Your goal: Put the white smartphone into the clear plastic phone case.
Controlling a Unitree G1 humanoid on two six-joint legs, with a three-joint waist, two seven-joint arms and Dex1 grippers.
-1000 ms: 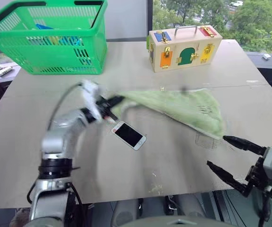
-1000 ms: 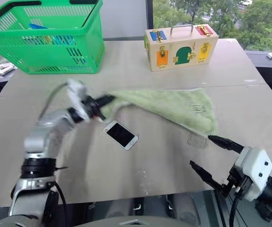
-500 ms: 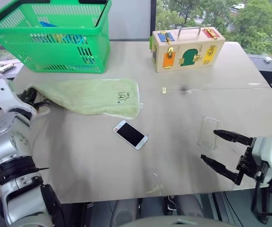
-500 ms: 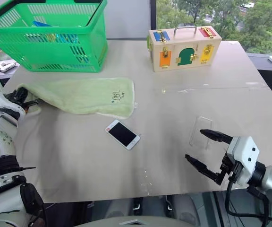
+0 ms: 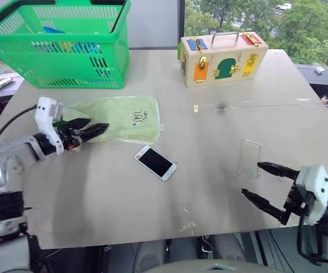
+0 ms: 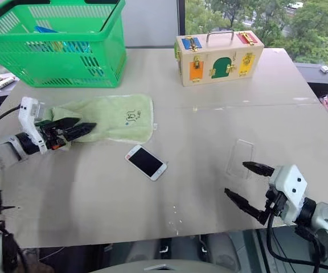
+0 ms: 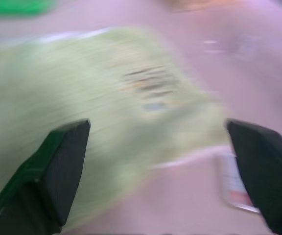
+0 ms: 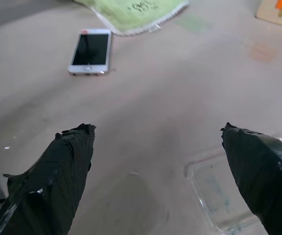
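The white smartphone (image 5: 156,162) lies screen up near the middle of the table, also seen in the right wrist view (image 8: 90,50). The clear plastic phone case (image 5: 249,159) lies flat to its right, empty, just beyond my right gripper (image 5: 251,178). That gripper is open near the table's front edge, with a corner of the case (image 8: 219,196) close to one finger. My left gripper (image 5: 95,126) is open over the left end of a green cloth (image 5: 124,116), holding nothing. In the left wrist view the cloth (image 7: 106,98) lies between the spread fingers.
A green shopping basket (image 5: 61,45) stands at the back left. A wooden latch box (image 5: 222,57) with a handle stands at the back centre. The cloth's right edge ends just short of the phone.
The left gripper has dragged the cloth leftward off the case, then let it go and opened. The cloth now lies spread flat left of the phone. The right gripper has barely moved.
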